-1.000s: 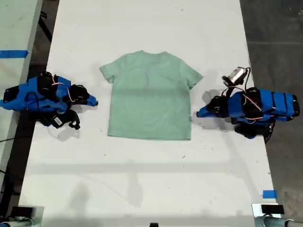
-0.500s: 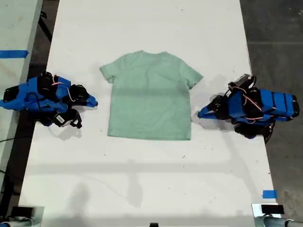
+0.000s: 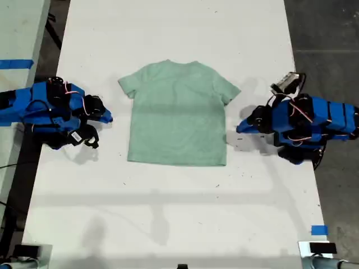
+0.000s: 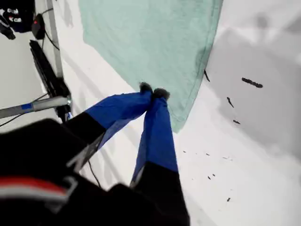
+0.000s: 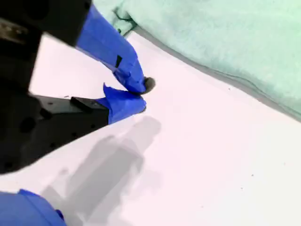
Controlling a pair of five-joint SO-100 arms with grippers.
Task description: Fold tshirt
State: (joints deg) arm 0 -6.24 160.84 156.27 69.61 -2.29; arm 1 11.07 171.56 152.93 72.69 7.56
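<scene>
Close to its wrist camera, our first gripper (image 4: 153,92) has its blue jaws pressed together, tips over a corner of the small pale mint-green short-sleeved tshirt (image 3: 176,115). Our second gripper (image 5: 140,95) is likewise closed on nothing, just beside the shirt's edge. In the exterior view the tshirt lies flat mid-frame on the white table (image 3: 168,224), between the two blue arms.
</scene>
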